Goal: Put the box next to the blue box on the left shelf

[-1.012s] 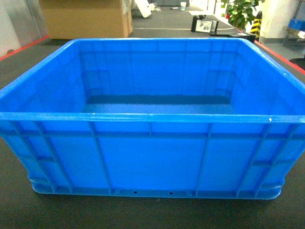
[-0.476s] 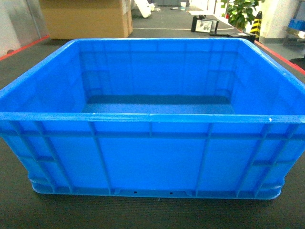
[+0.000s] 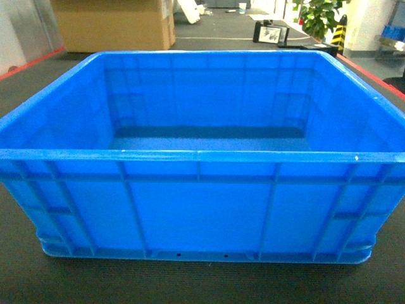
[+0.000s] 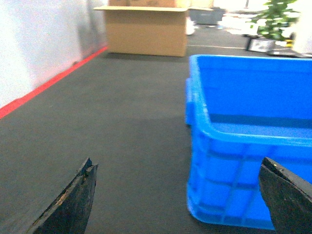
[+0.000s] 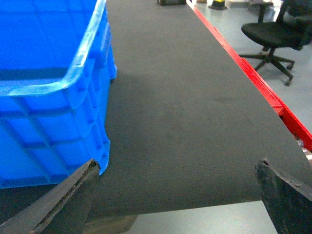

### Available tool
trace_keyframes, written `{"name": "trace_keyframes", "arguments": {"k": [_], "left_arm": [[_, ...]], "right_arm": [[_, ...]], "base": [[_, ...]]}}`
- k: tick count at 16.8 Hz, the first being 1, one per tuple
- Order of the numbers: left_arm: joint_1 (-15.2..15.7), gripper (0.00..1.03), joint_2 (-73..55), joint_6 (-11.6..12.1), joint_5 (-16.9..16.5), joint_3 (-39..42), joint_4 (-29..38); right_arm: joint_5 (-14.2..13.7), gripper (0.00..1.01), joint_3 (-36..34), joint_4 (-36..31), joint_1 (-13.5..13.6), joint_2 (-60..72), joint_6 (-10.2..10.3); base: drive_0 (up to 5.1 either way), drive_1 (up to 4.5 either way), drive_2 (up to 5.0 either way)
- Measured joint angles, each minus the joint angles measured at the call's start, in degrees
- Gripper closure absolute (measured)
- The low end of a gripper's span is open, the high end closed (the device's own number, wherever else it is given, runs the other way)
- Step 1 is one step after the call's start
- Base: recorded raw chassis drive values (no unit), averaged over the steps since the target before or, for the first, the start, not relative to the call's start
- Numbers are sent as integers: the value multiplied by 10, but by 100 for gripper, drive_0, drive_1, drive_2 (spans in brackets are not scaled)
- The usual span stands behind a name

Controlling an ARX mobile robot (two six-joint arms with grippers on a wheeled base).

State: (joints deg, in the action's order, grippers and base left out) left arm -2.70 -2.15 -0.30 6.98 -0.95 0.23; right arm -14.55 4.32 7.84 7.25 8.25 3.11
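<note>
The box (image 3: 202, 209), a large bright blue open-top crate with ribbed walls and a thick rim, rests on a dark mat and fills the head view. Its left near corner (image 4: 229, 185) shows in the left wrist view, its right near corner (image 5: 53, 141) in the right wrist view. My left gripper (image 4: 178, 168) is open, low and just left of the box, nothing between its fingers. My right gripper (image 5: 178, 165) is open, just right of the box, empty. No shelf or second blue box is in view. Neither gripper shows in the head view.
A big cardboard carton (image 3: 114, 24) stands behind at the left by a wall with a red floor line (image 4: 48, 83). At the right, the mat ends at a red edge (image 5: 253, 73); an office chair (image 5: 275, 34) stands beyond. A potted plant (image 3: 319, 16) is at back right.
</note>
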Motion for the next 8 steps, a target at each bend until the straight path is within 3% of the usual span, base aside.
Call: {"name": "trace_keyframes", "arguments": {"k": [1, 3, 4, 5, 6, 7, 8], "left_arm": [[-47, 5, -57, -5, 90, -5, 42], [-59, 5, -97, -4, 126, -10, 74], [-51, 5, -144, -5, 159, -16, 111], [-33, 5, -259, -10, 134, -60, 189], [-23, 5, -372, -13, 81, -134, 220], [-17, 5, -457, -16, 50, -197, 200], [-18, 5, -535, -17, 36, -255, 175]], "right_arm": [[-52, 3, 9, -20, 28, 49, 9], [-76, 3, 13, -41, 32, 74, 17], [-89, 3, 20, -66, 29, 98, 21], [-61, 3, 61, -135, 25, 186, 30], [-35, 3, 123, -195, 25, 279, 28], [-16, 3, 189, -208, 25, 354, 28], [11, 3, 259, -179, 25, 426, 31]], "base": [[0, 0, 0], [0, 0, 0], [0, 0, 0], [0, 0, 0], [0, 0, 0], [0, 0, 0], [0, 0, 0]]}}
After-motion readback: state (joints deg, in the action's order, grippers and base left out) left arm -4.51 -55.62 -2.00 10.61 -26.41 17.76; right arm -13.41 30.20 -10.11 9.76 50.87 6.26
